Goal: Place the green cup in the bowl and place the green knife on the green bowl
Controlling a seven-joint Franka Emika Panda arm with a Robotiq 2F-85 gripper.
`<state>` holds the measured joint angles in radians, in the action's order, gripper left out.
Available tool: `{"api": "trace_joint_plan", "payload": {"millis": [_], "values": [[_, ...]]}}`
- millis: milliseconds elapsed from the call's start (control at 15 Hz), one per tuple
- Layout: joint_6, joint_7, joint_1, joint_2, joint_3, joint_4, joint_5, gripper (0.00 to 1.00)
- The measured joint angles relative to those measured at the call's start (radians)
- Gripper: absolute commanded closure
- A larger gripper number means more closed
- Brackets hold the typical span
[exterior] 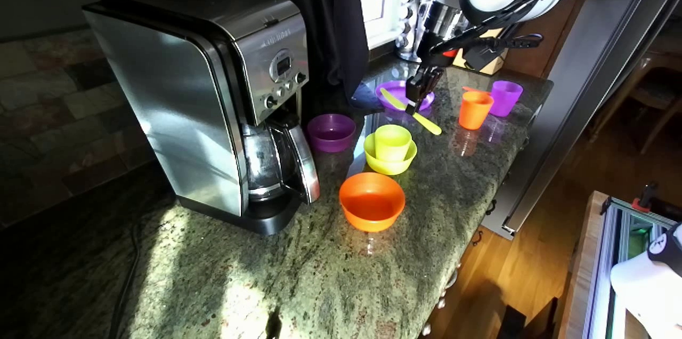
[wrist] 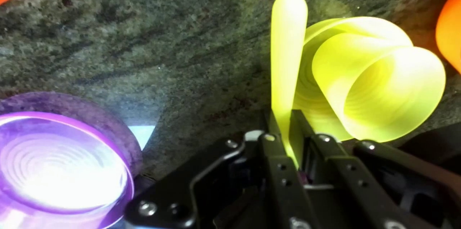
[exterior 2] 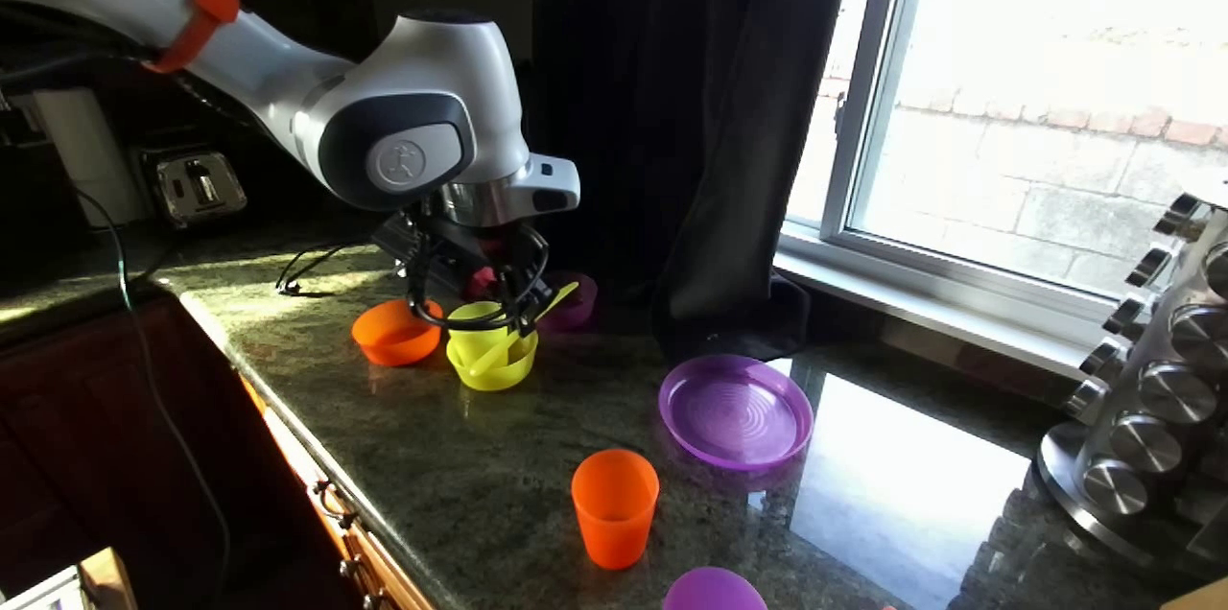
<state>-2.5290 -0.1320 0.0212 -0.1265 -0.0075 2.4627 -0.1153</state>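
The green knife is clamped near its middle by the end effector and is held above the worktop, beside the green bowl on the side away from the orange bowl. The green cup is seen inside the green bowl, so only the knife seems left to be placed. For this, it should be carried sideways until its middle is brought over the uncovered part of the bowl, which in the wrist view lies on the knife's side of the cup. Enough height should be allowed for the cup's rim to be cleared, since a brush against it could tip the cup. The knife is best levelled and lowered slowly until the bowl's rim is met near both ends; its length looks sufficient for such a bridge. If let go off-centre, it could slide to the worktop, as smooth surfaces like these are likely to offer little friction. Release should be made gently, with the jaws parted only as far as needed, and withdrawal is best made straight upward, so that neither cup nor knife is dragged.
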Motion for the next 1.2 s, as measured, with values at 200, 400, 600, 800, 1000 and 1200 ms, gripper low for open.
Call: {"api": "trace_joint_plan", "payload": {"millis": [200, 400, 600, 800, 1000, 1200], "values": [[0.001, -0.024, 0.007, 0.038, 0.002, -0.027, -0.007, 0.96], [0.008, -0.032, 0.009, 0.071, 0.007, -0.045, -0.007, 0.96], [0.018, -0.036, 0.012, 0.093, 0.014, -0.055, -0.006, 0.96], [0.018, -0.045, 0.014, 0.106, 0.019, -0.057, -0.006, 0.96], [0.018, -0.052, 0.015, 0.112, 0.023, -0.057, -0.006, 0.96], [0.018, -0.057, 0.015, 0.122, 0.026, -0.062, -0.006, 0.96]]}}
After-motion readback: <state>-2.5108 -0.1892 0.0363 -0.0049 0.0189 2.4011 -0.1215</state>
